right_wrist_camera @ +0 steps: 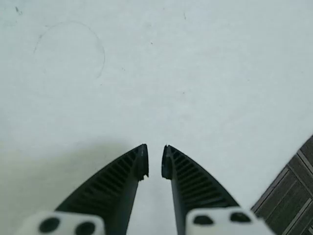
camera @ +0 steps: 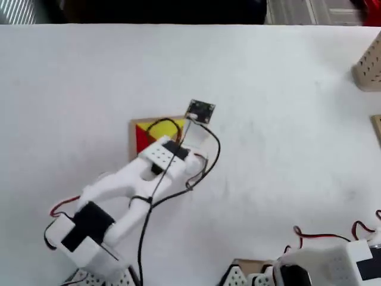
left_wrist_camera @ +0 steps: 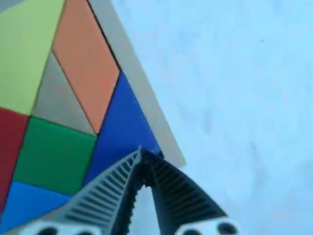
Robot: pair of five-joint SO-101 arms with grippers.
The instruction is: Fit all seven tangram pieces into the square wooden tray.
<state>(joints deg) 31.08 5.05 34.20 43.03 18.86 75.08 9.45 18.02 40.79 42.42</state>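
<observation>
The square wooden tray lies mid-table, also seen in the high view as the tray half hidden under my left arm. It holds yellow, orange, tan, green, red and two blue pieces. My left gripper is shut and empty, its tips on the corner of the blue triangle by the tray's rim. My right gripper hangs over bare white table near the front right, open by a narrow gap with nothing between its fingers.
A perforated wooden block stands at the table's far right edge. A tan board sits at the front beside my right arm. A dark slatted surface borders the table near the right gripper.
</observation>
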